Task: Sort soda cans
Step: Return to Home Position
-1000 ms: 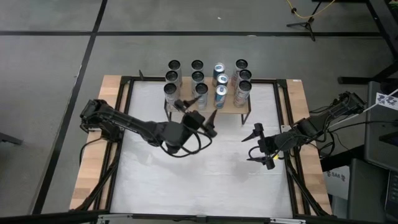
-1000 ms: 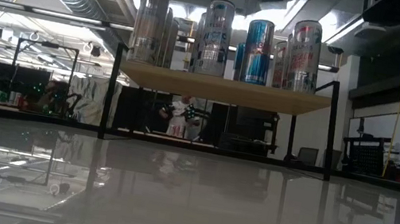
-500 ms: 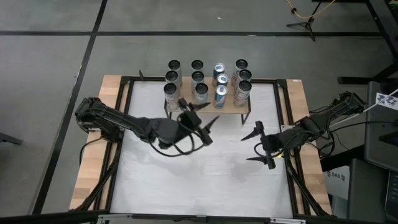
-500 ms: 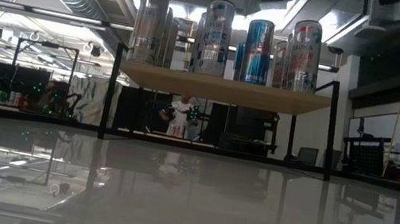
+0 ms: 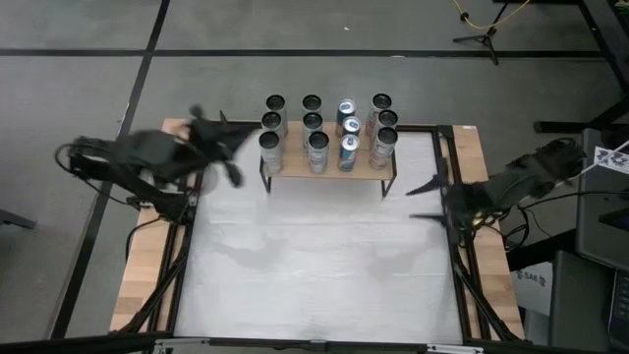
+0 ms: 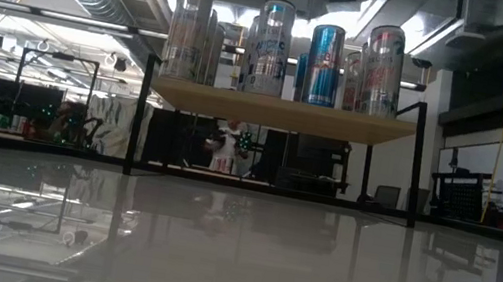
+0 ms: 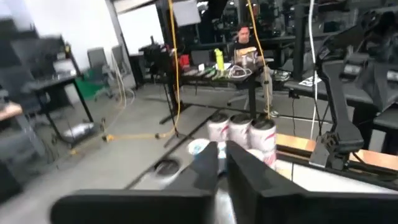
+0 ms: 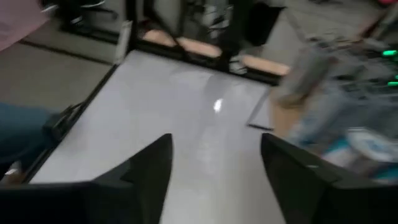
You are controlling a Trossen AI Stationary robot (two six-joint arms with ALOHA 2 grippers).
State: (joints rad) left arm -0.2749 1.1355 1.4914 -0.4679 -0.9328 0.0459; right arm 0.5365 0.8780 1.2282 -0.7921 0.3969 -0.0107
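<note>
Several slim silver soda cans (image 5: 317,143), some with blue labels (image 5: 348,146), stand upright in rows on a small wooden shelf (image 5: 329,169) at the table's far middle. In the low view the soda cans (image 6: 274,33) stand on that shelf (image 6: 281,111). My left gripper (image 5: 228,147) hangs blurred over the table's far left corner, pointing level toward the cans; in its wrist view the left gripper (image 7: 222,171) is shut and holds nothing. My right gripper (image 5: 428,200) hovers open at the table's right edge, and the right gripper (image 8: 214,162) has only bare table between its fingers.
A black frame rail (image 5: 197,197) and wooden side boards (image 5: 147,256) border the white tabletop (image 5: 314,256). The shelf stands on thin black legs (image 6: 140,113). A person (image 7: 244,34) sits at a desk far behind the table. A trouser leg (image 8: 18,134) shows beside the table.
My left gripper has swung quickly away from the shelf's near left side to the table's far left corner, rising as it went. My right gripper has drawn back toward the table's right edge and risen. The cans have kept still on the shelf.
</note>
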